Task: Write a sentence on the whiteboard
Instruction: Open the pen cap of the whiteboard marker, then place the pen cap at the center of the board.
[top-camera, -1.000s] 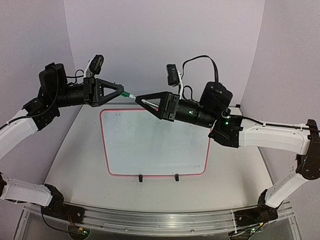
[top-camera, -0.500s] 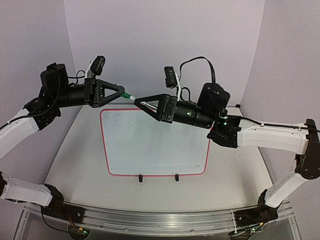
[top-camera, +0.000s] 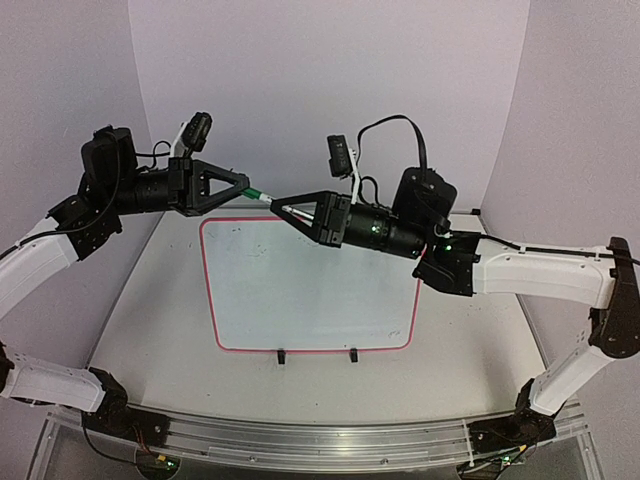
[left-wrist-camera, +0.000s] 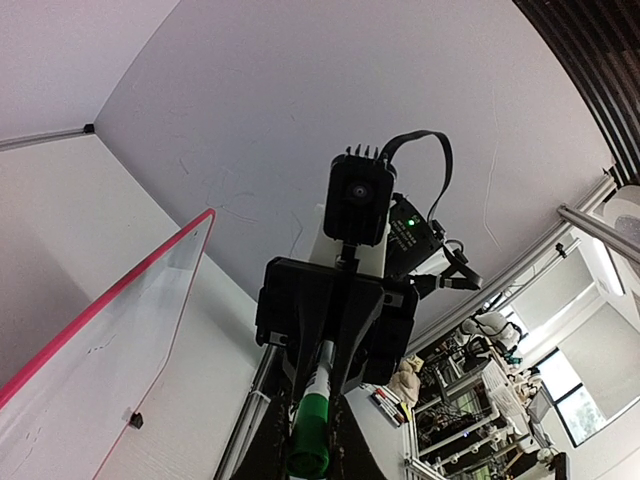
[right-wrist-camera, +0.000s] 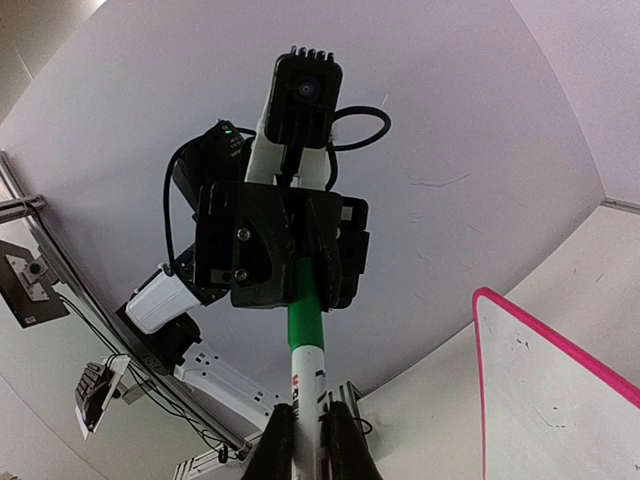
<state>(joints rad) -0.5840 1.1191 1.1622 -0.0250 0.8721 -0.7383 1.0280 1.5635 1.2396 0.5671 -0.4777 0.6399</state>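
Uncapping looks like the step in hand: the left gripper (top-camera: 244, 187) pinches the green end of the marker (top-camera: 259, 193) and the right gripper (top-camera: 277, 203) pinches its white barrel, both aloft over the far edge of the whiteboard (top-camera: 310, 290). That board lies flat on the table (top-camera: 150, 300) with no sentence on it yet. Next should come a straight pull apart, then bringing the tip down near the far-left corner.

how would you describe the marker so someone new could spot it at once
Find the whiteboard with the pink-red frame flat on the table. Over its far edge, the left tool and right tool face each other tip to tip. The marker is the thin stick bridging them, the only green-and-white thing among black parts.
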